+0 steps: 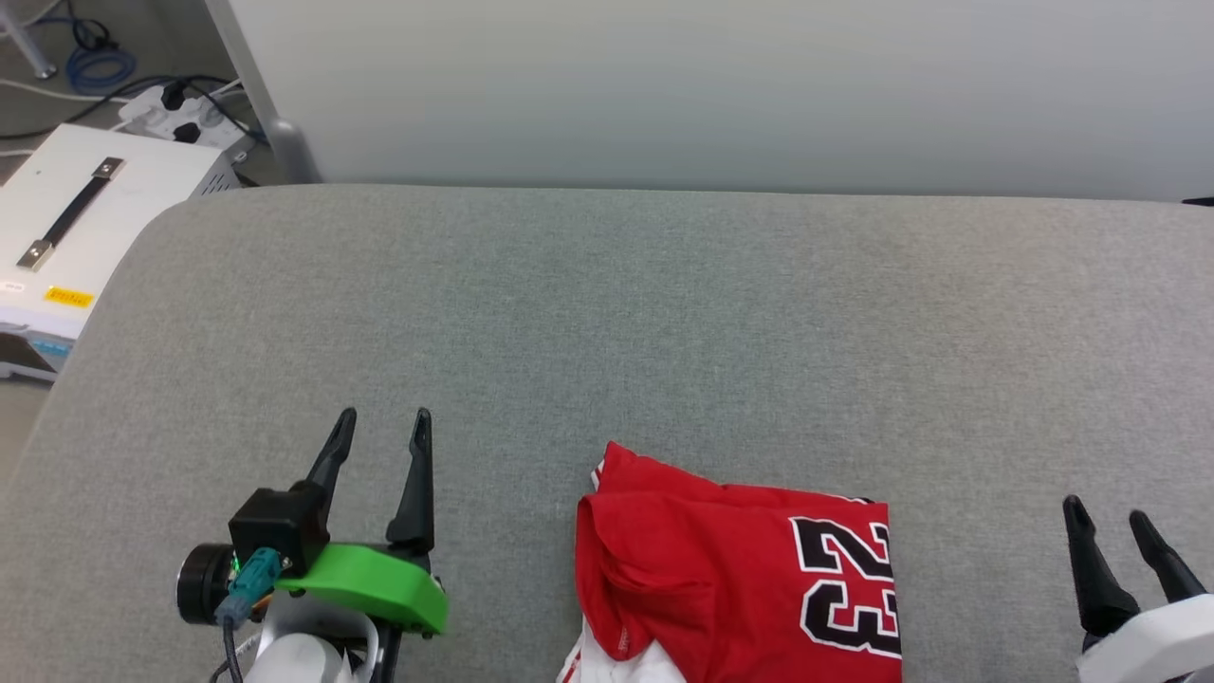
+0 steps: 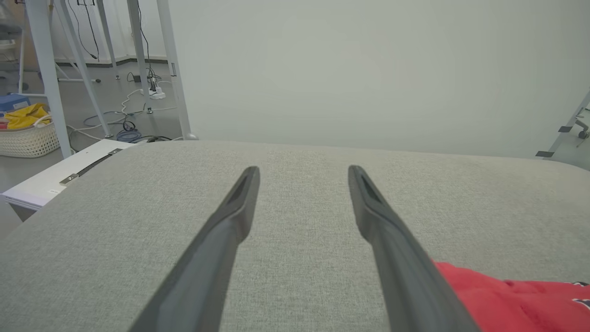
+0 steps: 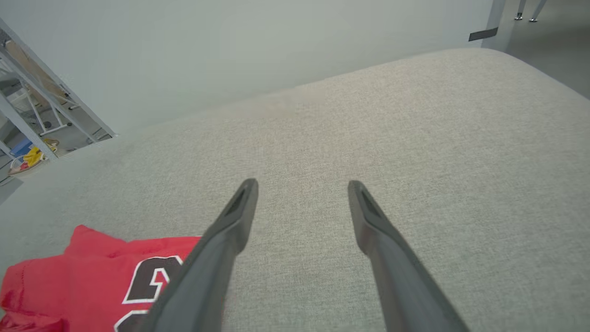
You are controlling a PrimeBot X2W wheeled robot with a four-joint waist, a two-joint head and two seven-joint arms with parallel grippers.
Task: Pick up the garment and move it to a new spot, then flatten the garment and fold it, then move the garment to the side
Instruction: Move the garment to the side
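Both the left gripper (image 1: 384, 415) and right gripper (image 1: 1104, 510) are being held parted and empty, the folded garment (image 1: 721, 569) lying between them, touched by neither.

**One moment, counted by kind.** You have one red soft-fabric jersey garment (image 1: 721, 569), near centre, with two black white-edged digits (image 1: 847, 588) readable on it. It lies on one grey woven-fabric padded surface (image 1: 664, 313). You count two grippers, one left gripper (image 1: 384, 415) and one right gripper (image 1: 1104, 509), each with two long dark fingers (image 1: 414, 484), four in all. The left arm carries one bright green plastic bracket (image 1: 379, 581). Far left, past the surface:
- one white box-shaped case (image 1: 142, 171), bearing one black strap handle (image 1: 71, 213) and one yellow label (image 1: 69, 298)
- one white power strip (image 1: 180, 109)
- one coil of blue cable (image 1: 100, 66)

The left wrist view adds one white woven basket (image 2: 27, 140).
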